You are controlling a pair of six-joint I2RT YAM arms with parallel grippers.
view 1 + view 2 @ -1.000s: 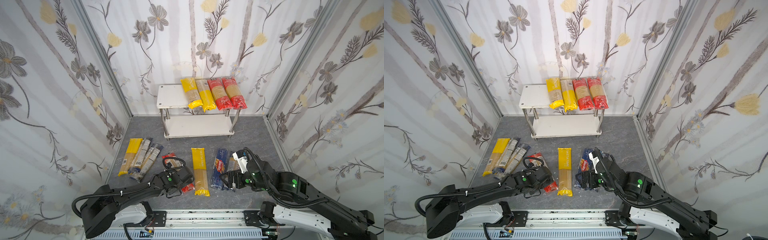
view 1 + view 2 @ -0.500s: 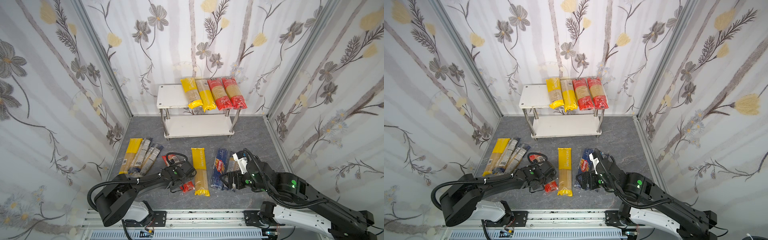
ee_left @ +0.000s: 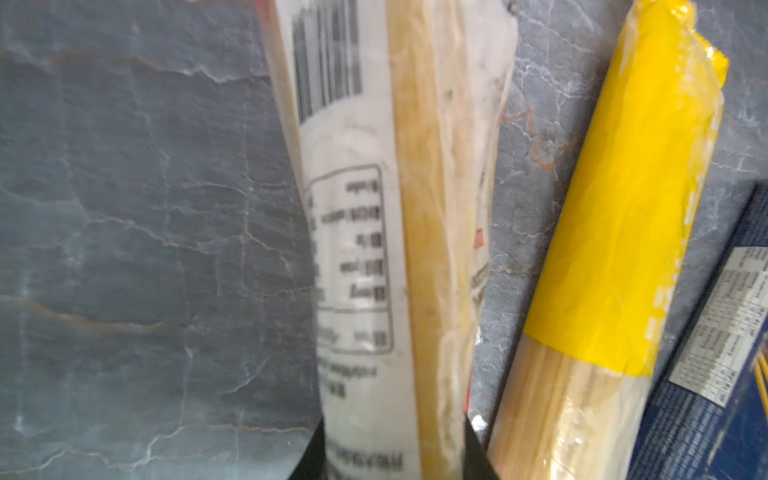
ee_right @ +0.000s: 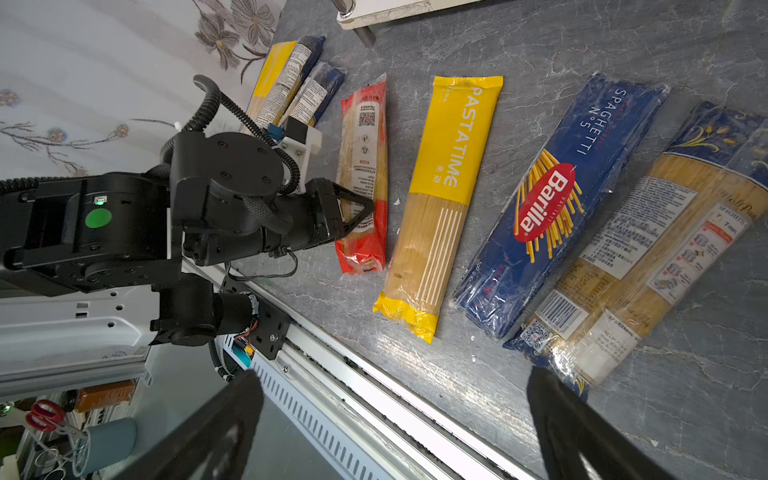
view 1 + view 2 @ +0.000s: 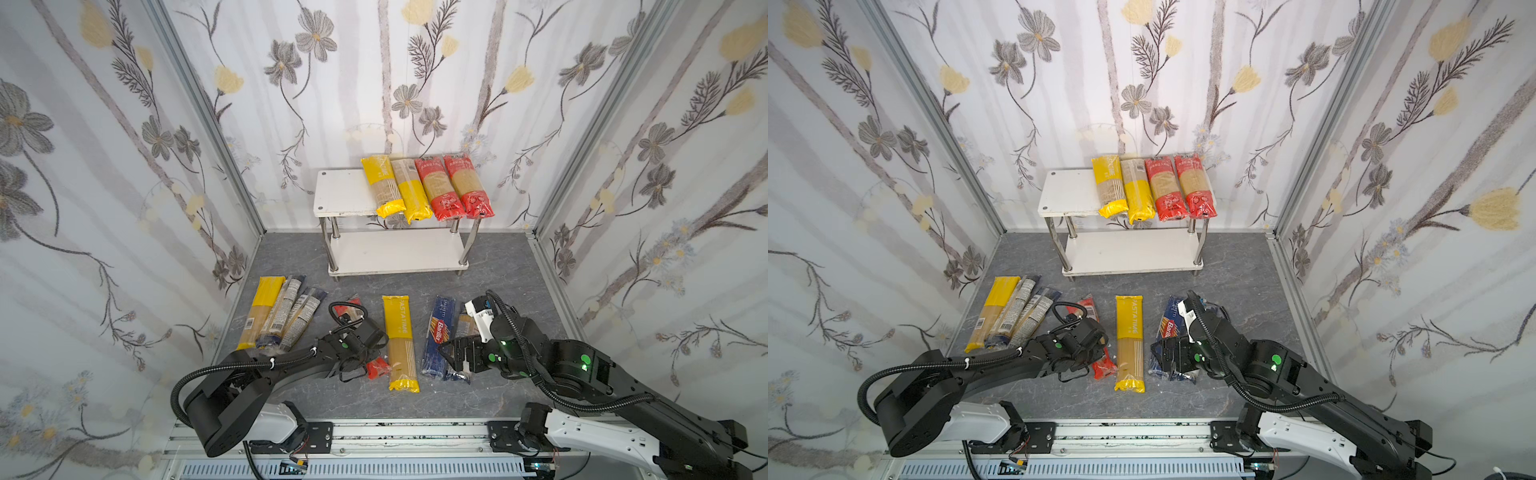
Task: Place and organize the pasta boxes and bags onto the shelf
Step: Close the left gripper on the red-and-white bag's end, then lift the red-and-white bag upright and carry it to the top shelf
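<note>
The left gripper is clamped on the red-ended bag, a long clear spaghetti pack with a white printed label. It lies on the grey marbled desk just beside the yellow PASTATIME bag. The right gripper hangs with its jaws wide apart over the near end of the blue-ended clear bag, which touches the dark-blue Barilla pack. Three more packs lie bunched at the left. At the back, the white two-tier shelf carries two yellow bags and two red bags side by side on its top board.
</note>
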